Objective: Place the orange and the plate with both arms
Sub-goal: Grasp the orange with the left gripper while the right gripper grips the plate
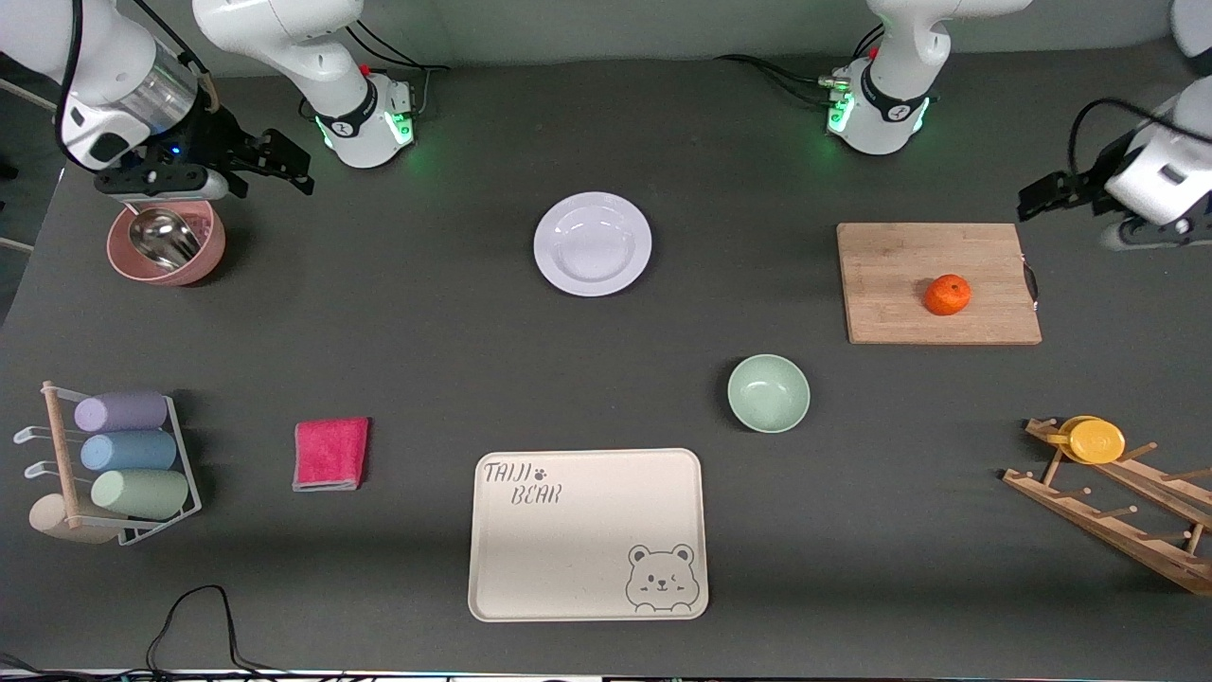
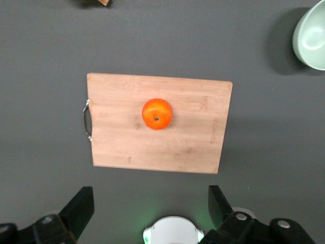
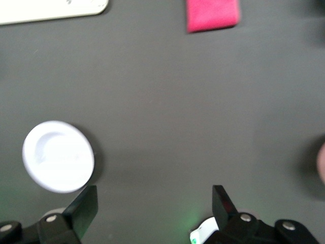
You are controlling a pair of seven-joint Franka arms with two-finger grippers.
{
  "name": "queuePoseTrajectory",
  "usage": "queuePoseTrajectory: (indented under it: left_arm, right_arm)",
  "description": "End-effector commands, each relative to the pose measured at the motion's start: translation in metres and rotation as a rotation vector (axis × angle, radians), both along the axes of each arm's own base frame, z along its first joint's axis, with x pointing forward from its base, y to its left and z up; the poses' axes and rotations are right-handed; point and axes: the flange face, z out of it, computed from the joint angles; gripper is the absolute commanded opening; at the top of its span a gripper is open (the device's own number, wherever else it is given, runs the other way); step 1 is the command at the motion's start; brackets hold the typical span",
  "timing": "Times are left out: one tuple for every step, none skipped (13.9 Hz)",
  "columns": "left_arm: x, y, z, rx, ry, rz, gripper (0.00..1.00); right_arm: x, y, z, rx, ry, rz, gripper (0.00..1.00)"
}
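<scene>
Orange [image 1: 948,295], a small round bright fruit with dimpled skin, sits near the middle of the rectangular pale wooden cutting board [image 1: 890,313], right of centre in the front view. The left gripper [image 2: 150,201] has its jaws spread wide and empty, up in the air over bare table at the frame's right edge, just beside the board's handled end. In its wrist view the fruit shows stem-up, between the two dark fingers [image 2: 81,206] but well apart from them.

The right gripper [image 3: 155,201] is likewise wide open and holds nothing. It hangs at the upper left of the front view, over a pink bowl [image 1: 204,256] with a shiny metal ladle inside. The round white glossy plate [image 1: 593,243] lies flat at upper centre, well apart from that gripper.

No grasp has begun, it seems. To do it well, the left arm should probably centre on the fruit and descend straight, closing gently so it does not roll. The plate's low rim likely needs a shallow edge pinch.

Both arms are cut off by the frame edges. The right wrist view is blurred. Nothing marks a goal spot. The cream bear tray [image 1: 587,587] at lower centre is only a guess.
</scene>
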Motion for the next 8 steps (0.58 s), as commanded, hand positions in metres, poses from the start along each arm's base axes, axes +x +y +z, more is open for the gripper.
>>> queuePoseTrajectory:
  left_arm:
    - [-0.027,-0.006,-0.052,-0.003,-0.03,-0.014,1.0]
    - [-0.03,-0.008,-0.067,-0.003,-0.038,-0.014,1.0]
    - [-0.035,-0.008,-0.084,-0.004,-0.046,-0.014,1.0]
    - [-0.039,-0.01,-0.101,-0.004,-0.058,-0.018,1.0]
    - [-0.045,-0.011,-0.116,-0.006,-0.065,-0.019,1.0]
    - [-0.049,-0.012,-0.131,-0.005,-0.083,-0.022,1.0]
    - [-0.05,-0.013,-0.147,-0.004,-0.091,-0.025,1.0]
    - [-0.046,-0.013,-0.164,-0.002,-0.076,-0.025,1.0]
  right_arm:
    - [-0.009,-0.012,-0.028,0.164,0.032,0.042,1.0]
    - [-0.01,-0.012,-0.044,0.193,0.038,0.057,1.0]
    - [-0.013,-0.01,-0.063,0.236,0.041,0.071,1.0]
    - [-0.016,-0.008,-0.084,0.296,0.044,0.073,1.0]
    - [-0.021,-0.006,-0.107,0.354,0.031,0.085,1.0]
    - [-0.026,-0.005,-0.132,0.403,0.01,0.097,1.0]
    - [-0.03,-0.004,-0.153,0.453,-0.002,0.086,1.0]
    - [-0.035,-0.003,-0.172,0.506,-0.007,0.071,1.0]
